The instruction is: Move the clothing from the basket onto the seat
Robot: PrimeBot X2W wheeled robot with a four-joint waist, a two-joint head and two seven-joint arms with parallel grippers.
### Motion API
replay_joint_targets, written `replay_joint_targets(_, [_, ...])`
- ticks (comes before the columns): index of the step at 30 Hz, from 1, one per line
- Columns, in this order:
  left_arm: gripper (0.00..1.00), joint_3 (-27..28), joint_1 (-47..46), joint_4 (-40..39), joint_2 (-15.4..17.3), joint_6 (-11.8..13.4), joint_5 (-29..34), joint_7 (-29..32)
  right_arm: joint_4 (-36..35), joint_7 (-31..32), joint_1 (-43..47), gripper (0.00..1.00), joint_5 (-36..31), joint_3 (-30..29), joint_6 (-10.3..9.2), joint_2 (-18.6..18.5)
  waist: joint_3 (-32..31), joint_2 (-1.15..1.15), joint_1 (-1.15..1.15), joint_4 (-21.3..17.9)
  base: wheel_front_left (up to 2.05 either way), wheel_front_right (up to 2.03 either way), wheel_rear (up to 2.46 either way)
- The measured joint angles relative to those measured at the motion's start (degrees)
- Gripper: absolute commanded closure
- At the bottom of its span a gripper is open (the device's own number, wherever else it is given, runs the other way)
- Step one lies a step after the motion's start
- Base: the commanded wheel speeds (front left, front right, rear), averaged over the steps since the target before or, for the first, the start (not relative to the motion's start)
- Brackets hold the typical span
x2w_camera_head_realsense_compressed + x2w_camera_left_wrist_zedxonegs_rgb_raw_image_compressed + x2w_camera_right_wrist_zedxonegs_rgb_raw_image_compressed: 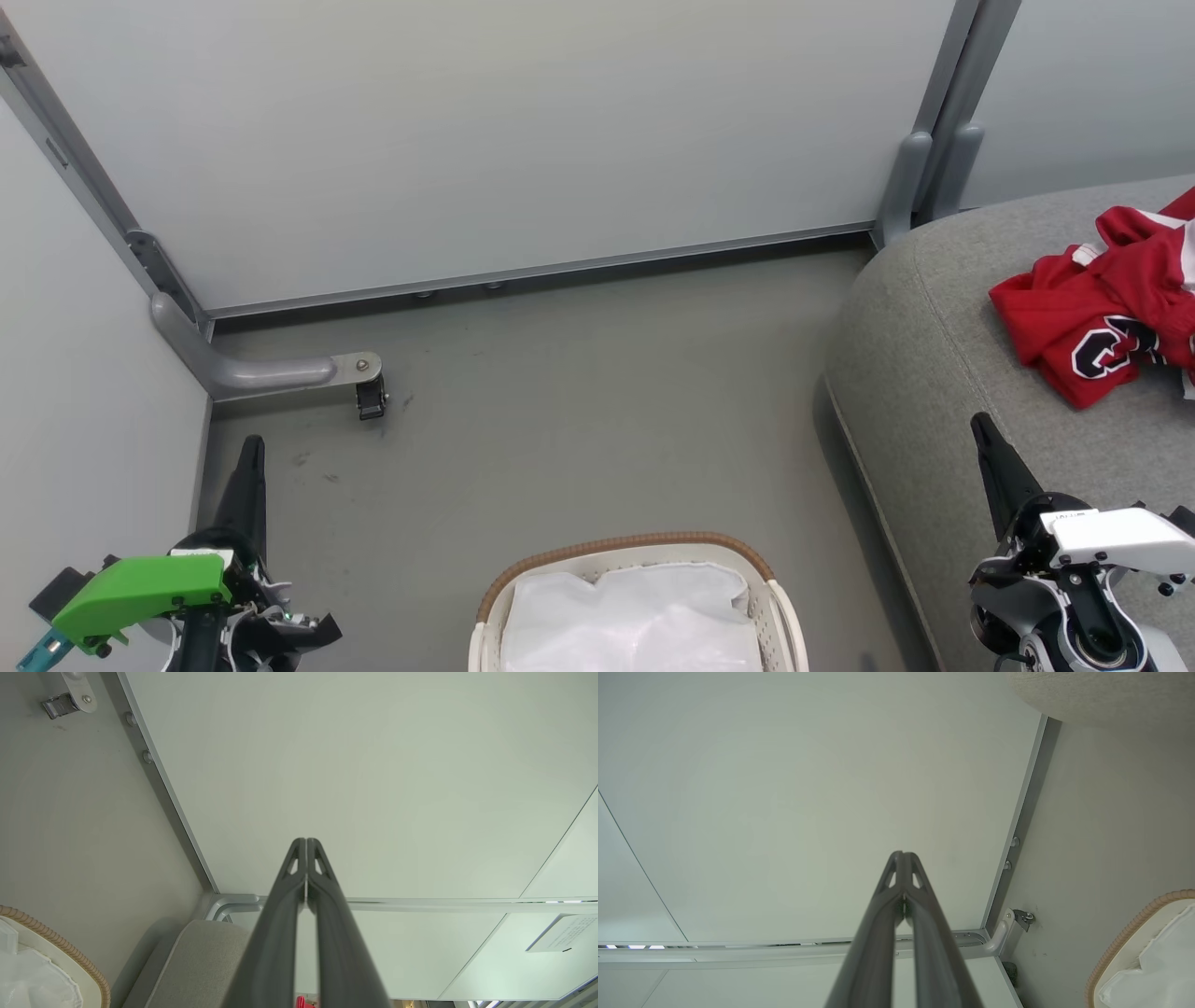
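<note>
Left gripper (252,450): closed, both fingers pressed together at the tips, nothing held. It stands to the left of the basket (635,543), over the grey floor (579,401). The left wrist view confirms the fingertips meet.

Right gripper (983,431): closed, nothing held. It stands to the right of the basket, over the near part of the seat (924,373). The right wrist view shows my two fingers meeting at the tip.

Basket: on the floor between my two grippers, cut off by the bottom edge of the head view. The white liner (635,616) lies rumpled inside it.

Clothing (1097,313): on the seat, well to the right of the basket and beyond it, apart from both grippers. It is a crumpled red heap. Black-and-white lettering show on the part nearer the basket and white trim on the far part. The heap runs off the right edge of the head view, so I cannot tell its full extent.
</note>
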Motion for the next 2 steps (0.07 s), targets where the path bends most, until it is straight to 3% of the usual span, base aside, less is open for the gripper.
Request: replay_joint_targets(2, [1.00,0.00,0.00,0.00,0.01,0.00,0.00,0.00,0.00,0.00,0.00,1.00,0.00,0.00,0.00,0.00,0.00,0.00,0.00,0.00,0.00,0.00,0.00])
